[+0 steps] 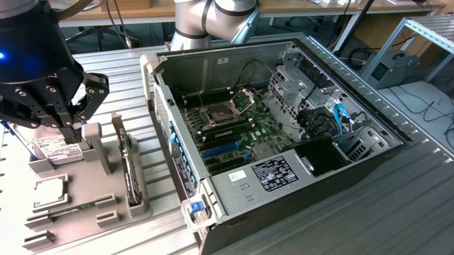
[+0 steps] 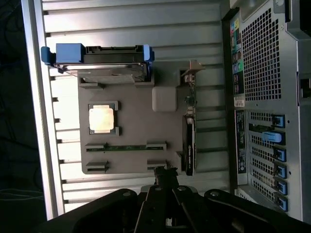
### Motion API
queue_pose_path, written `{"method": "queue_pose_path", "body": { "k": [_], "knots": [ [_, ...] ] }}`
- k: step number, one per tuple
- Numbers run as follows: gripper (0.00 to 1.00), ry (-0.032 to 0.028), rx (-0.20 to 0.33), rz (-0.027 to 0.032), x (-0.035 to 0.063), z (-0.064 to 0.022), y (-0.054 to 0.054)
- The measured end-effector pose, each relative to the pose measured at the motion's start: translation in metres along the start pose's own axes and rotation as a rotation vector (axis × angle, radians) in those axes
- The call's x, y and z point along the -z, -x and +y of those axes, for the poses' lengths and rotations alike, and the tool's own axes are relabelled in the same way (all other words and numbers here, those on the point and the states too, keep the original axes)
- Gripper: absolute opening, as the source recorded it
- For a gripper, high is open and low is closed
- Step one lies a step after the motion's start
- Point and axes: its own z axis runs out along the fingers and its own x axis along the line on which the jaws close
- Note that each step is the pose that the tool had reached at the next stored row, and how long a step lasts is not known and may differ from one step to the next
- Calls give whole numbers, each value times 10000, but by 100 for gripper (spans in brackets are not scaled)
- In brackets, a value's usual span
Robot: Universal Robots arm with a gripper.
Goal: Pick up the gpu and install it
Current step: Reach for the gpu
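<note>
Your claw [image 2: 165, 172] has its fingers pressed together, pinching nothing, and hangs above the grey tray [image 2: 136, 128] on the tabletop [image 1: 397, 212]. Just beside the claw, on its side toward the open computer case [image 1: 284, 133], the gpu [image 2: 189, 141] stands on edge in a tray slot, untouched. The hard drive [image 2: 104, 68] and CPU chip [image 2: 101, 119] lie on the claw's other side.
</note>
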Motion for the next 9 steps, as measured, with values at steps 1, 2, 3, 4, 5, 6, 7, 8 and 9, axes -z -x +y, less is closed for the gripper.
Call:
{"method": "queue_pose_path", "body": {
  "k": [1, 2, 3, 4, 5, 6, 7, 8, 9],
  "knots": [
    [11, -9, 0, -1, -1, -12, 1],
    [11, -18, 0, -1, -2, -24, 3],
    [11, -24, 1, -3, -3, -33, 4],
    [11, -32, 0, -2, -4, -45, 5],
    [11, -39, 1, -2, -4, -55, 7],
    [11, -45, 1, -3, -6, -64, 10],
    [11, -49, 1, -4, -8, -72, 14],
    [11, -57, 2, -4, -9, -81, 24],
    [11, -62, 2, -3, -10, -86, 31]
  ]
}}
